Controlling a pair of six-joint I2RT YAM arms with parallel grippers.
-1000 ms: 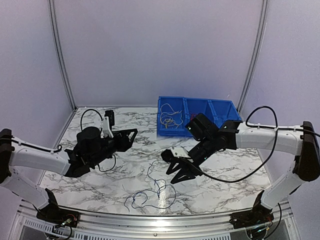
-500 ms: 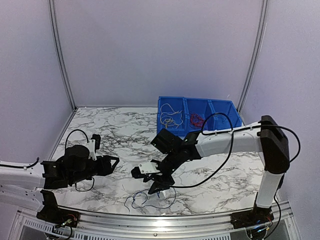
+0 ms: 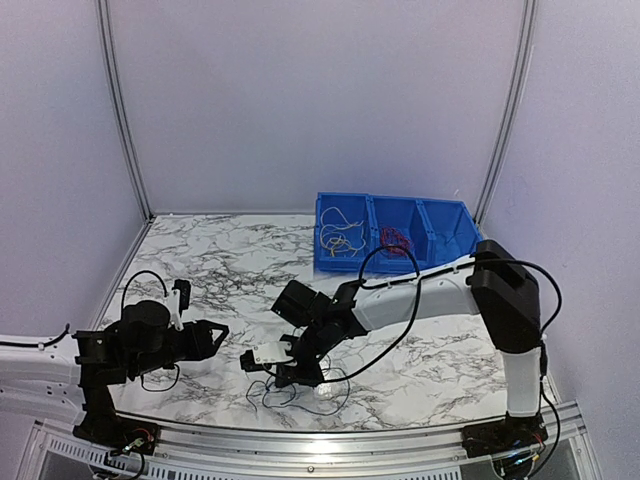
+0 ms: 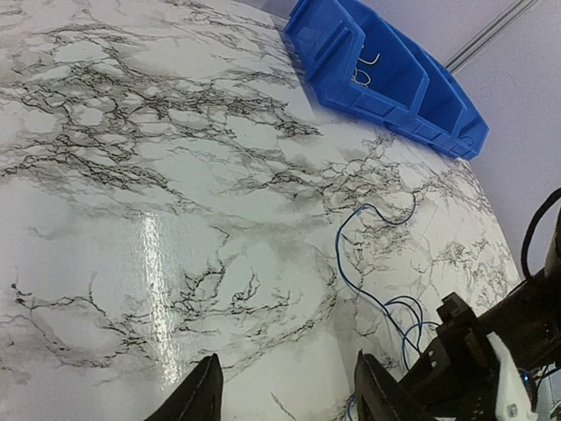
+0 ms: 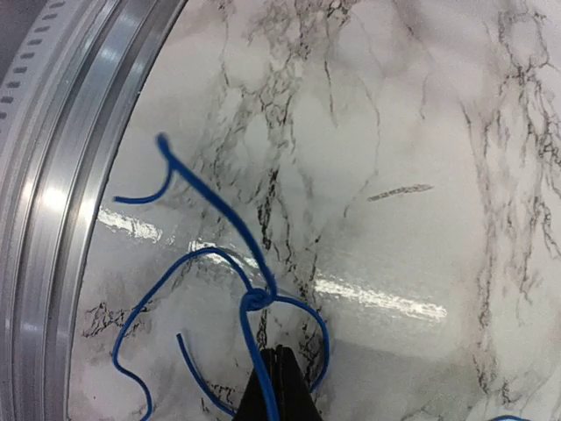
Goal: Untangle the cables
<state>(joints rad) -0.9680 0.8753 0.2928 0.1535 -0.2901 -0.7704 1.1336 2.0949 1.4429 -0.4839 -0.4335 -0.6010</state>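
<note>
- The right end effector (image 3: 288,376) is closed, its two fingertips pressed together into one dark wedge in the right wrist view.
- It pinches a strand of the dark blue cable (image 5: 250,303); the strand runs straight into the closed tips, just below a small knot where several loops cross.
- This end effector points down at the marble surface (image 3: 230,260), low over it and close to the near edge, about midway along that edge.
- The left end effector (image 4: 289,396) stands open with a wide gap between its fingers; nothing lies between them and it touches no cable.
- It sits over the near left part of the surface, aimed across toward the right arm.
- The dark blue cable lies loose on the surface beside the near edge, next to the aluminium rail (image 5: 53,219).
- In the top view its bunch spreads mostly along that edge, left to right, with one thin strand reaching away toward the middle of the surface.
- From the knot, one free end runs toward the rail and curls over in a hook; other loops curve round on either side of the fingertips.
- The blue bins (image 3: 440,232) stand at the far right corner of the surface, well apart from the blue cable.
- Yellow-white cables (image 3: 340,238) lie in the left compartment and red cables (image 3: 395,238) in the middle one.
</note>
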